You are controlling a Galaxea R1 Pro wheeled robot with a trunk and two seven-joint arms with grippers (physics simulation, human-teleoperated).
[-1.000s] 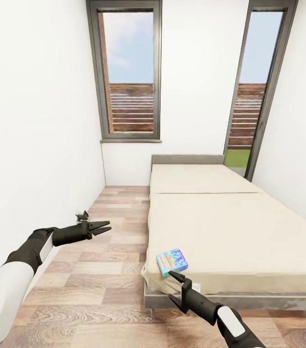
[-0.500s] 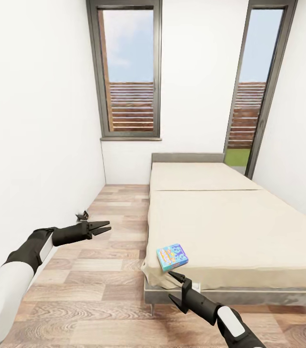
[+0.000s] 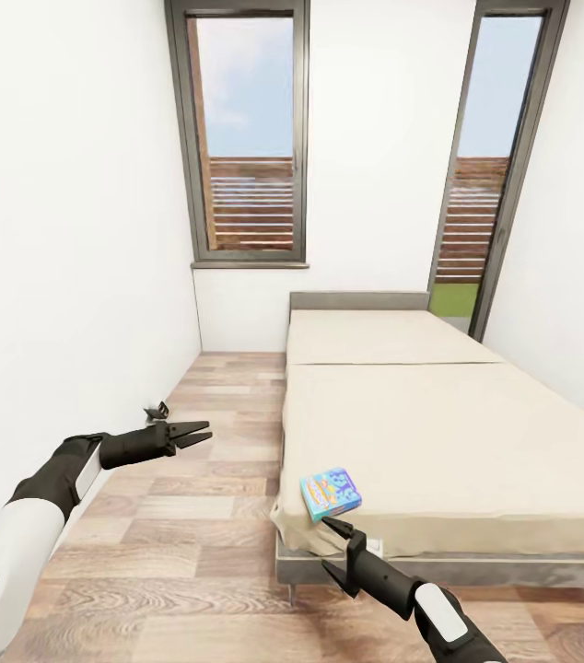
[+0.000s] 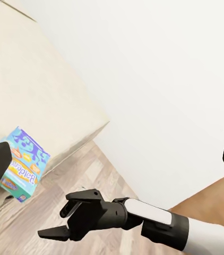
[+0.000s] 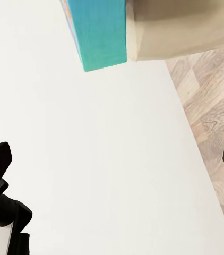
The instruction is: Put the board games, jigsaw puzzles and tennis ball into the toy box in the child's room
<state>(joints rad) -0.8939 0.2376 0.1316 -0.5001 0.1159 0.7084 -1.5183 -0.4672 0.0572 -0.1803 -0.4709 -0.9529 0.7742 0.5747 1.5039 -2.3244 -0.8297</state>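
A small blue board game (image 3: 330, 494) lies flat near the front left corner of the beige bed (image 3: 439, 433). My right gripper (image 3: 326, 543) is open, just in front of and below that corner, fingers pointing at the game without touching it. The left wrist view shows the same board game (image 4: 22, 166) on the mattress edge, with the open right gripper (image 4: 64, 220) below it. In the right wrist view the game's teal side (image 5: 102, 33) sits against the mattress corner. My left gripper (image 3: 207, 431) is open over the floor, left of the bed.
A white wall (image 3: 71, 276) runs close along my left arm. Wood-plank floor (image 3: 209, 516) forms a narrow aisle between wall and bed. Two tall dark-framed windows (image 3: 248, 138) stand in the far wall behind the grey headboard (image 3: 358, 302).
The whole picture drifts up and down by a few pixels, so the camera moved slightly. Both arms hold the same pose and the board game stays put.
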